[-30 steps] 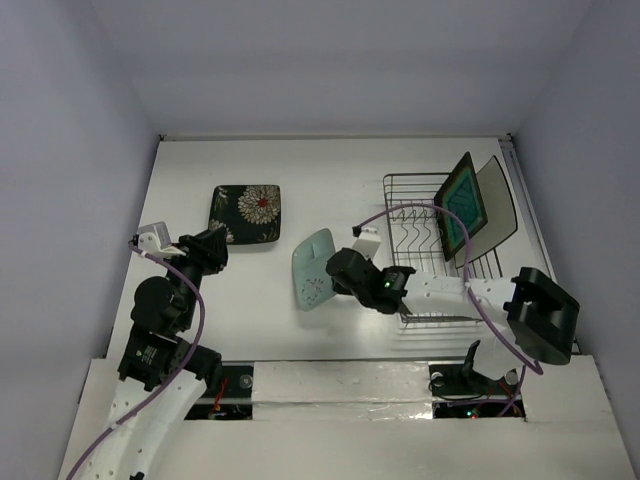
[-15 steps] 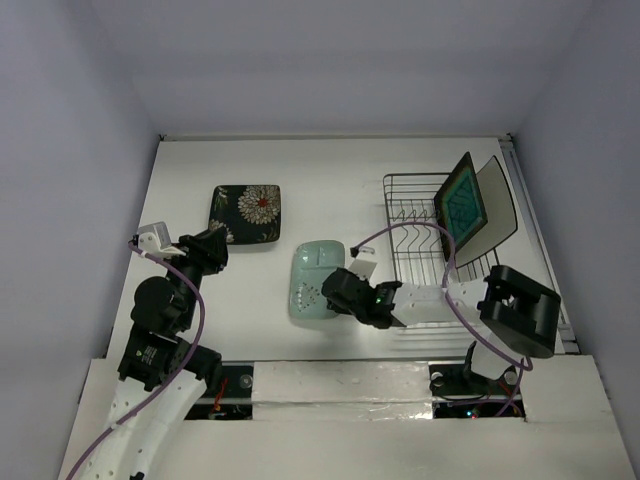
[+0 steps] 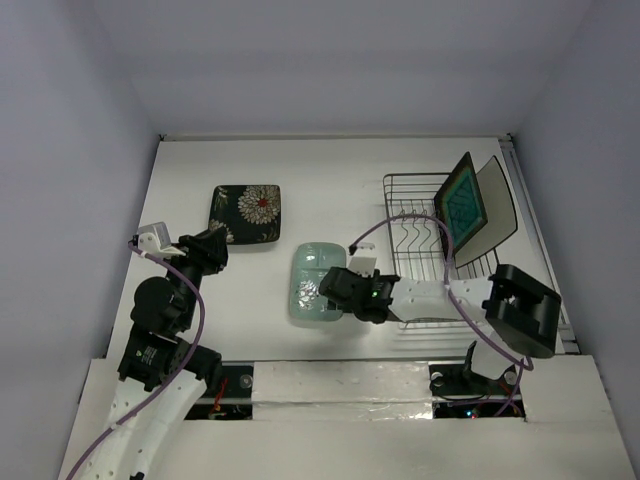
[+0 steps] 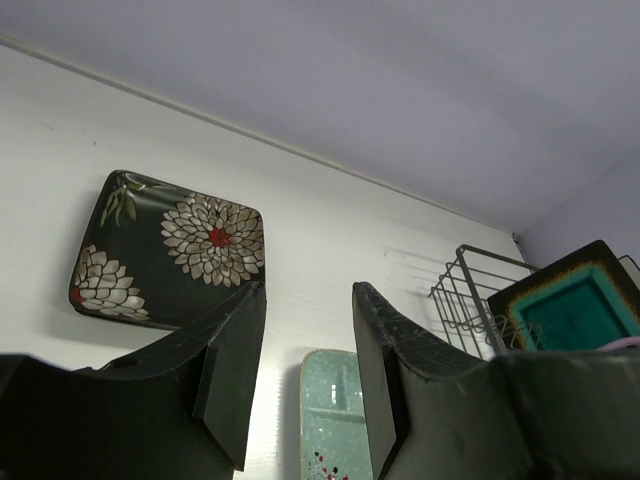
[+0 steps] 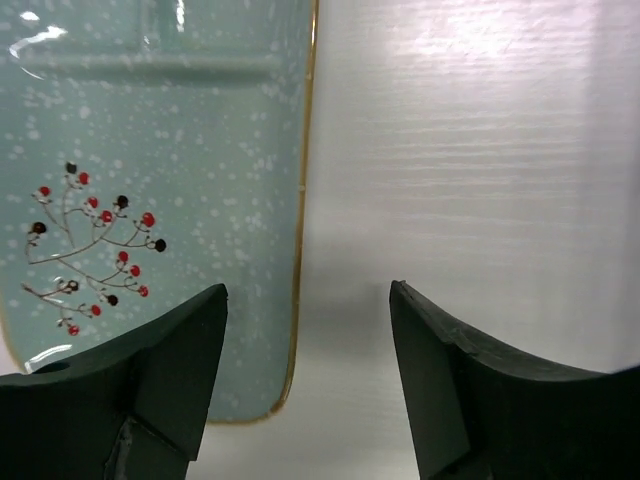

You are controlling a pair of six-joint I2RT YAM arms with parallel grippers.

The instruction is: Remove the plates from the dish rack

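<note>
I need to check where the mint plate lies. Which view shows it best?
Top external: nearly the whole mint plate lies flat on the table, left of the rack. Right wrist shows only one end, close up; left wrist only a small piece.

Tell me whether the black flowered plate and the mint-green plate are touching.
Apart. The top view shows a strip of bare white table between the black flowered plate and the mint-green plate.

Pale green plate point(image 5: 150, 130) with a glossy speckled glaze and a thin gold edge. White tabletop point(image 5: 480, 150), smooth, faintly grained, softly shiny. Black flowered plate point(image 4: 170, 240), glossy. Dish rack point(image 3: 420, 240) of thin dark metal wire. Fingers point(image 5: 470, 380) of the right hand point(image 5: 308, 300) look like matt black plastic.
</note>
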